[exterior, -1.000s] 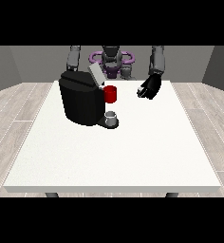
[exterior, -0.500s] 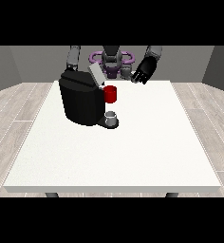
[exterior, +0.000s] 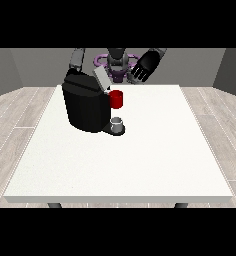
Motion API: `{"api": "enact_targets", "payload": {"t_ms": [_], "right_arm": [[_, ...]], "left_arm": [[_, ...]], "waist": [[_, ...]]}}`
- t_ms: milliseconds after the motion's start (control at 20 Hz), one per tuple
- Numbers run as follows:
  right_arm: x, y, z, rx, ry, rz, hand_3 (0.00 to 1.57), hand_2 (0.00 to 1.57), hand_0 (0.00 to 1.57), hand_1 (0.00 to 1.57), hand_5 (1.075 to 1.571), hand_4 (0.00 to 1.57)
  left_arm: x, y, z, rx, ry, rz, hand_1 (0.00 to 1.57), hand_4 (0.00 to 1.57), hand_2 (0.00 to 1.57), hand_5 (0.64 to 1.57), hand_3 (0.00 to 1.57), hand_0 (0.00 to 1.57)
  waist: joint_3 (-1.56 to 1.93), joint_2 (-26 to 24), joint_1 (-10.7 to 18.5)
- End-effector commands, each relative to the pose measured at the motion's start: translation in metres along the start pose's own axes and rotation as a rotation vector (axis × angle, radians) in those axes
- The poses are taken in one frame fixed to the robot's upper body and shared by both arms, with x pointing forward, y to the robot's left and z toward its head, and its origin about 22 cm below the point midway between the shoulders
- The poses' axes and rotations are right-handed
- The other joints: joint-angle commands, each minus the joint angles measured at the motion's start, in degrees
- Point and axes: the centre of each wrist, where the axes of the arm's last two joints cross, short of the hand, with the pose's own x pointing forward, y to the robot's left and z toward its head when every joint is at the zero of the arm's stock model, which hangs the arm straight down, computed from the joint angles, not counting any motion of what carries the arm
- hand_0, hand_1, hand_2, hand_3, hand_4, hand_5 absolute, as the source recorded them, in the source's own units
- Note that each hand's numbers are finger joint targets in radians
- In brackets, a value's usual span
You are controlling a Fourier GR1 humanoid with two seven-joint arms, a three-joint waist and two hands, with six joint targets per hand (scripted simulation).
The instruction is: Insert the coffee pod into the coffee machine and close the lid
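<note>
A black coffee machine (exterior: 85,106) stands on the white table (exterior: 120,160) at the back left. Its grey lid (exterior: 101,79) is tilted up and open. The red front part of the machine (exterior: 117,99) sticks out to the right, over a small grey cup (exterior: 118,122) on the drip base. No coffee pod shows on the table. The hand at the view's right (exterior: 144,66) hangs in the air above the table's back edge, right of the lid, fingers curled around the coffee pod. The other arm (exterior: 78,59) runs down behind the machine, and its hand is hidden.
The robot's torso (exterior: 117,62) stands behind the table's far edge. White tabletop stretches in front of and to the right of the machine.
The hand at the view's right has risen and moved left, towards the open lid. The machine, lid and cup have not moved.
</note>
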Motion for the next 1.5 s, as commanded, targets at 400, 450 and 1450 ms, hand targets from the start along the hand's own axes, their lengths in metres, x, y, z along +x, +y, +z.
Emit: {"api": "enact_targets", "payload": {"t_ms": [400, 450, 1450], "right_arm": [[0.035, 0.005, -0.003, 0.034, -0.149, -0.015, 0.0, 0.0, 0.0, 0.0, 1.571, 0.0], [0.061, 0.008, -0.013, 0.023, -0.192, -0.018, 0.0, 0.0, 0.0, 0.0, 1.571, 0.0], [0.082, -0.023, -0.03, -0.075, -0.217, -0.02, 0.0, 0.0, 0.0, 0.0, 1.571, 0.0]], "left_arm": [[0.03, 0.072, 0.001, 0.133, 0.019, 0.001, 1.16, 0.48, 1.25, 1.571, 1.27, 1.16], [0.021, 0.094, 0.013, 0.164, 0.024, -0.011, 1.2, 0.49, 1.27, 1.571, 1.26, 1.2], [0.043, 0.103, 0.002, 0.178, -0.015, -0.018, 1.25, 0.43, 1.29, 1.571, 1.22, 1.25]], "waist": [[0.01, 4.2, -6.7], [0.0, 7.2, -7.0], [0.0, 12.3, -7.0]]}}
